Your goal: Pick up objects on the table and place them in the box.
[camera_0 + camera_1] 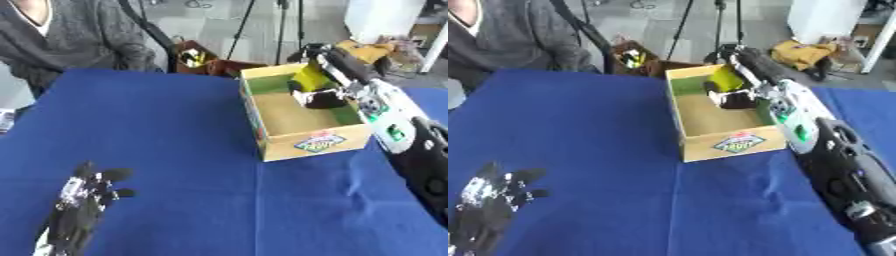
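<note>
Currently your counter (157, 130) carries one cardboard box (302, 117). Your right hand (322, 95) reaches over its far end, fingers curled round a yellow object (311, 76) held inside. Your left hand (83, 200) rests open, lower left.

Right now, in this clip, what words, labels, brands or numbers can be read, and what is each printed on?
No text can be read.
Box: a coloured diamond-shaped label on its near wall, lettering too blurred to read.
Right hand, inside the box with a yellow object: no markings legible.
Right forearm: green spots, no characters legible.
Left hand, resting at lower left: white patches, no text legible.
</note>
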